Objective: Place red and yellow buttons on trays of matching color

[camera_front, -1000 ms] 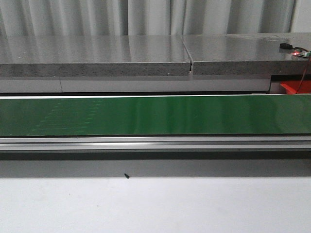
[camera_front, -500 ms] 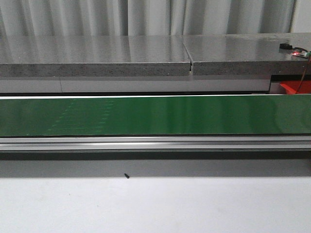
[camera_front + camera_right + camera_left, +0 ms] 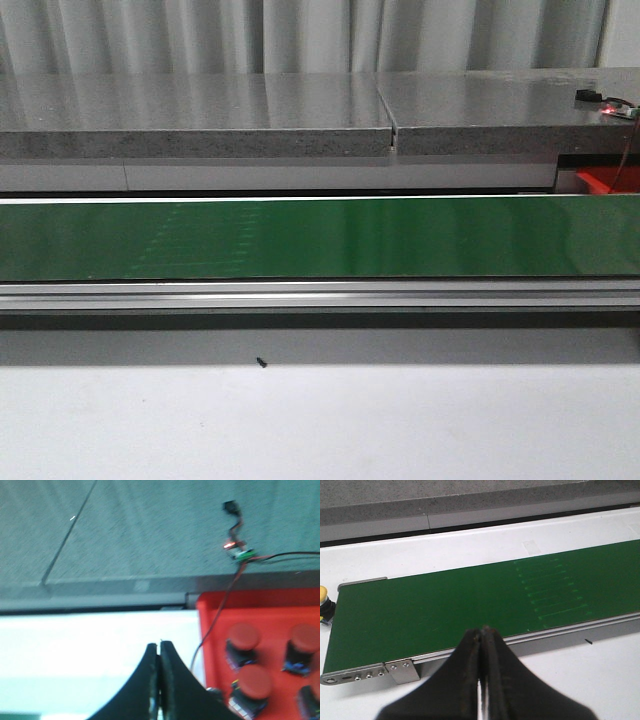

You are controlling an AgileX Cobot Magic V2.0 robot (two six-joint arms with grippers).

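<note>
1. The left end effector point(image 3: 481, 635) was pressed together, empty, over the green conveyor belt point(image 3: 445, 610).
2. A yellow button point(image 3: 323, 596) sat just beyond the belt's end.
3. The right end effector point(image 3: 159, 650) was also closed, beside the red tray point(image 3: 260, 612) holding red buttons point(image 3: 243, 636).

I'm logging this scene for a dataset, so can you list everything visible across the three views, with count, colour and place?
conveyor belt: one, green, running across the table in front of the robot
grey slabs: two, speckled grey, behind the belt
red tray: one, red, at the belt's right end
red buttons: at least four, red caps, standing in the red tray
yellow button: one, partly seen, just past the belt's left end
circuit board with wires: one, on the right slab
dark speck: one, on the white table near the belt
left gripper: black, shut, empty
right gripper: black, shut, empty
</note>
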